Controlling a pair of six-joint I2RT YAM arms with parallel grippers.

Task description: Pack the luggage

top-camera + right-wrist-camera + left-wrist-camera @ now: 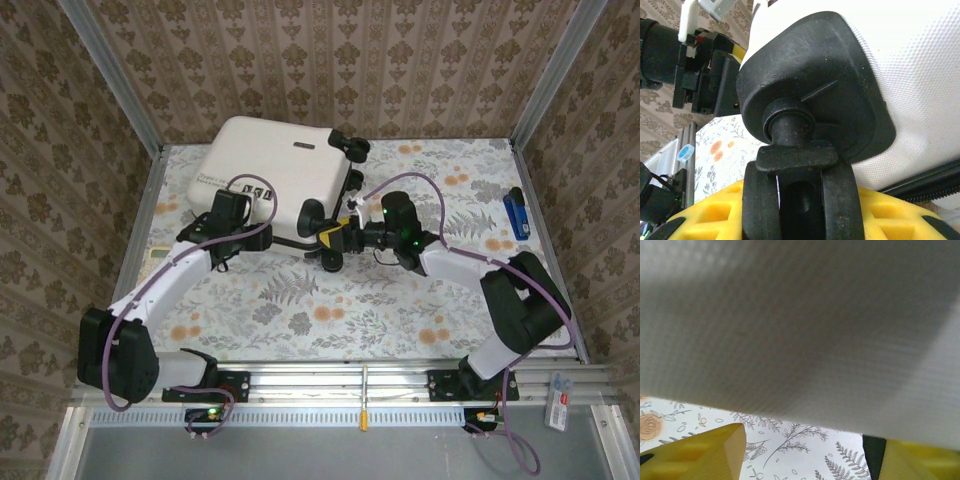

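Overhead, luggage: lying on floral table.
Left gripper: spread wide beside luggage.
Right gripper: flanking wheel, grip unclear.

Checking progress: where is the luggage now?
Top view: the luggage lies at the table's far side, left of centre, blue object far to its right.

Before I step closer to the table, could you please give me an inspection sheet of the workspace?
Surface: table covered by floral cloth, flat.
Job's things: luggage lying flat, shell up, back left.
Clutter: blue item at right edge; pale item at left edge.
Grippers: left gripper open at the luggage's near edge; right gripper straddles a wheel, grip unclear.
Cables: purple cables looped along both arms; left loop above the luggage.
Surroundings: patterned walls; metal rail in front.
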